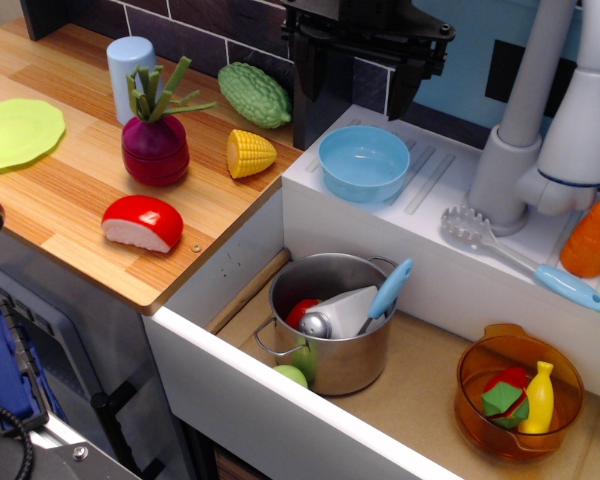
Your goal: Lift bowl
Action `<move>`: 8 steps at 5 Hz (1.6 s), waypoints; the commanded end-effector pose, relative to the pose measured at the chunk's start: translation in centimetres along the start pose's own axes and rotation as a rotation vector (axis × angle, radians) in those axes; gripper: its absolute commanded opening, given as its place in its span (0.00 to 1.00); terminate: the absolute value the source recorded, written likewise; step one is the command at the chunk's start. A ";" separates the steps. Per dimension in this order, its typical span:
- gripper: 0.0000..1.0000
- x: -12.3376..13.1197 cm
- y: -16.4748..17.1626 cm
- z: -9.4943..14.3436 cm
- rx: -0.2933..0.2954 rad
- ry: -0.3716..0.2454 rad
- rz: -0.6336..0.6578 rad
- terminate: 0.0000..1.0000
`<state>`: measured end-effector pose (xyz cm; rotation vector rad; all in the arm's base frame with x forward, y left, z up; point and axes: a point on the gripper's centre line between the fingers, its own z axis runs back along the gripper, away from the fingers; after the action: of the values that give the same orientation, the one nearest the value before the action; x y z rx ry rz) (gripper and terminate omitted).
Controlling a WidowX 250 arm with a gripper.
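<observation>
The light-blue bowl (364, 163) sits upright on the white ledge (310, 180) at the back of the sink. It looks empty. My black gripper (356, 118) hangs just above and behind the bowl, with its fingers spread about as wide as the bowl. One finger (310, 110) is over the bowl's left side and the other (402, 88) over its right. The gripper is open and holds nothing. It does not touch the bowl.
In the sink basin stand a steel pot (332, 325) holding toys and a transparent orange bowl (518, 392). A grey faucet (540, 120), a white spatula (520, 260) and a carrot (590, 238) are to the right. Corn (248, 153), a beet (155, 140), a green gourd (253, 94) and a green plate (18, 131) lie on the wooden counter.
</observation>
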<state>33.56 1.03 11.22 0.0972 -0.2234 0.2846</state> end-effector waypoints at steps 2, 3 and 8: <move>1.00 0.2 -0.6 -0.1 -0.056 -0.025 -0.232 0.00; 1.00 0.9 -1.2 -0.6 -0.109 -0.019 -0.444 0.00; 1.00 -0.4 -3.0 -7.3 -0.205 -0.118 -0.639 0.00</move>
<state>35.23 -1.02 2.36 -0.0373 -0.3021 -0.3737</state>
